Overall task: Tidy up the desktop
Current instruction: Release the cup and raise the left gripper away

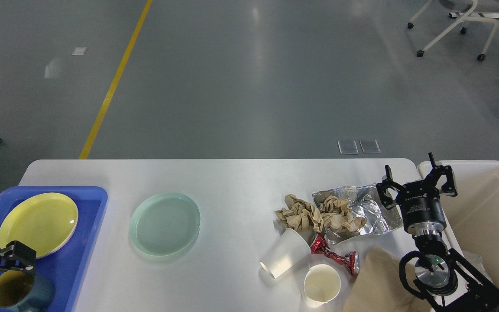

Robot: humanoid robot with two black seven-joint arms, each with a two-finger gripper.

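The white desktop (232, 182) carries a pale green plate (165, 223) left of centre. At its right lies a litter pile: crumpled brown paper (301, 214), silver foil (375, 212), a tipped paper cup (284, 258), an upright paper cup (322, 286), a red wrapper (336, 255) and a brown paper bag (375, 281). On the blue tray (89, 216) rest a yellow plate (37, 223) and a dark teal mug (15, 294). My left gripper (15, 258) hovers open just above the mug's rim. My right gripper (416, 180) stands open and holds nothing, by the foil's right edge.
A cream plastic bin (492, 208) stands just off the desktop's right end, beside my right arm. A wheeled chair (453, 26) sits far back on the grey floor, and a yellow floor line (111, 86) runs behind the table.
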